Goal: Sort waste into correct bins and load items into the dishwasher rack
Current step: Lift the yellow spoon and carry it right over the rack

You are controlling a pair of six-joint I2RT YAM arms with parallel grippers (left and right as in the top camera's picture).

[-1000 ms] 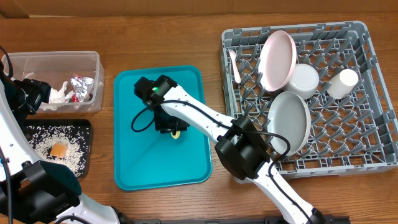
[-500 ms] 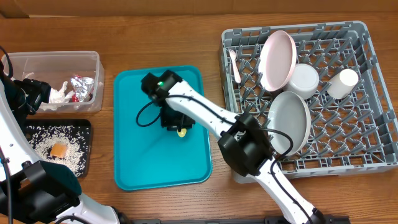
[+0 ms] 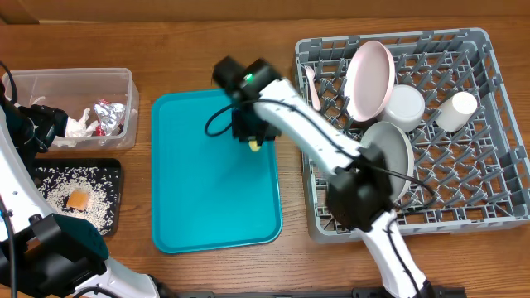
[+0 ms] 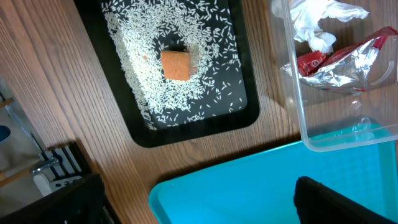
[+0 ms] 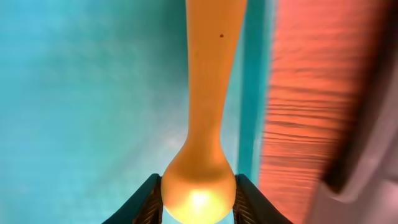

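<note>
Yellow cutlery held over the tray edge, waste already binned

Overhead, the right gripper hung above the teal tray's far right corner with the yellow cutlery, likely bound for the rack, where the plates stood on edge and the bowl and cup sat upside down on the pegs to drain. The left wrist view showed the left gripper spread wide and empty, above rice and an orange cube in the black tray and the napkin and foil in the clear tub. The right wrist view showed its fingers partly closed, pinching the cutlery's rounded end.
</note>
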